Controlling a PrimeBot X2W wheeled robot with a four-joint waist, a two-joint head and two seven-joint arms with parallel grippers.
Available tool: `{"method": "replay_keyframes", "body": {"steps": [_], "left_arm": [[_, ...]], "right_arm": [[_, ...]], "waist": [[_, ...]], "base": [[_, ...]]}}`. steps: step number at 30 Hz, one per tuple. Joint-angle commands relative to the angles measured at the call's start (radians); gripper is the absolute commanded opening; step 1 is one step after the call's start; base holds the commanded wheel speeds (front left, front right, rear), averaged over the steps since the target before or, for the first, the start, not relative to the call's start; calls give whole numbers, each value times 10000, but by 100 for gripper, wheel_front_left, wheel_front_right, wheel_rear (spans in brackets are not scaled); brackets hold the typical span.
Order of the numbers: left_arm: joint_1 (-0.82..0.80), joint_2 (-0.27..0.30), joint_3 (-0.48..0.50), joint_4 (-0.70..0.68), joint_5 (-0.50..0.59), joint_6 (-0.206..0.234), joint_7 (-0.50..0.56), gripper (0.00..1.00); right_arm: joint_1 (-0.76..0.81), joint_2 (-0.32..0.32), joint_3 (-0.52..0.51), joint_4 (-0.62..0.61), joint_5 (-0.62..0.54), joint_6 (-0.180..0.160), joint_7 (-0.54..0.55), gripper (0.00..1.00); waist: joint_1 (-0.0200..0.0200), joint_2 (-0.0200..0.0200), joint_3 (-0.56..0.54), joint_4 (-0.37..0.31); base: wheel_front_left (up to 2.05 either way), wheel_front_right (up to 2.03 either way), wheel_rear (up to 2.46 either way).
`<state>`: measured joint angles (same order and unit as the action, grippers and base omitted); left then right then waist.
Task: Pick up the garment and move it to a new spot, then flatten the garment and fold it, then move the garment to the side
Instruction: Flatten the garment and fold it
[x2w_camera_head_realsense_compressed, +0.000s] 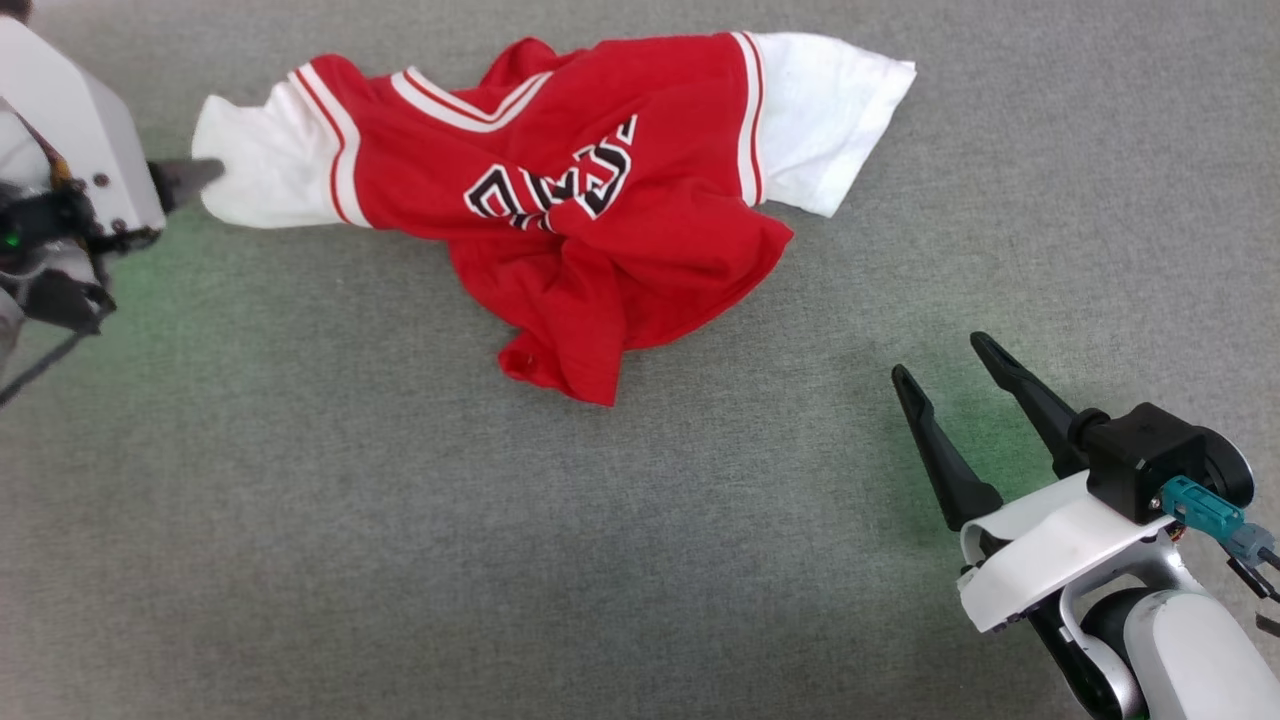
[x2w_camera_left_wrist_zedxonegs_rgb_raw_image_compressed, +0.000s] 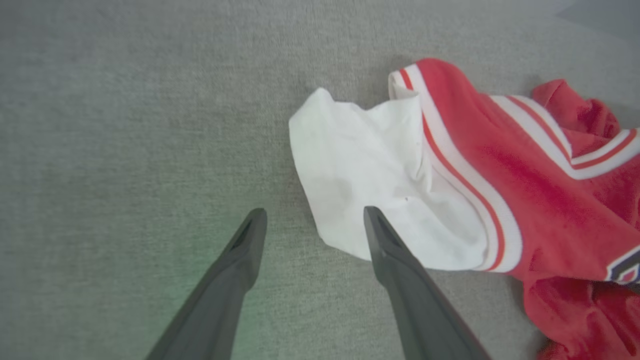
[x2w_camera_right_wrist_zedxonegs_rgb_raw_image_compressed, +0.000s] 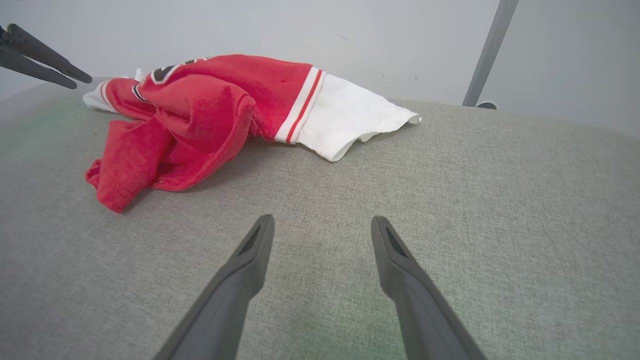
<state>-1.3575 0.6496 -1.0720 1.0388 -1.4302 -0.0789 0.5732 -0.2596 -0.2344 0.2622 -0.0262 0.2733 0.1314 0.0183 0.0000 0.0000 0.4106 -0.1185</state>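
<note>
Well, right jaws spread and empty, near side of the shirt (x2w_camera_head_realsense_compressed: 650, 250). It lies rumpled on the table (x2w_camera_head_realsense_compressed: 400, 520), sleeves out, body bunched: flattening looks barely begun, folding and moving aside undone. Farther off, left jaws spread at its left-hand white sleeve (x2w_camera_left_wrist_zedxonegs_rgb_raw_image_compressed: 360, 185), pinching nothing.
</note>
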Motion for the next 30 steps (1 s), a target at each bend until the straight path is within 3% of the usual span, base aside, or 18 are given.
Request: {"method": "replay_keyframes", "body": {"steps": [1, 9, 10, 11, 12, 21, 30], "left_arm": [[180, -66, 65, 8, -126, 26, 86, 100], [390, -101, 220, 106, -483, 57, 582, 100], [433, -144, 320, 123, -643, 45, 619, 66], [481, -204, 396, 126, -735, 44, 636, 25], [495, -230, 422, 113, -750, 23, 633, 0], [616, -17, 570, -240, -761, -221, 174, 0], [1184, 752, 448, -1270, -953, -61, 1013, 0]], "right_arm": [[52, -12, -22, -35, 61, -14, 17, 100], [-20, -36, -107, -105, -11, -14, 31, 100], [-15, -30, -124, -102, -23, -14, 37, 100], [2, -23, -145, -97, -37, -14, 44, 100], [19, -8, -159, -91, -55, -14, 52, 100], [240, -39, -278, 12, -20, -14, 68, 100], [372, -111, -286, -61, 76, -14, 197, 100]], "waist": [[0, 0, 115, -87], [0, 0, 319, -245], [0, 0, 319, -240], [0, 0, 302, -223], [0, 0, 277, -202], [0, 0, -378, 390], [0, 0, -697, 724]], "base": [[0, 0, 0], [0, 0, 0], [0, 0, 0], [0, 0, 0], [0, 0, 0], [0, 0, 0], [0, 0, 0]]}}
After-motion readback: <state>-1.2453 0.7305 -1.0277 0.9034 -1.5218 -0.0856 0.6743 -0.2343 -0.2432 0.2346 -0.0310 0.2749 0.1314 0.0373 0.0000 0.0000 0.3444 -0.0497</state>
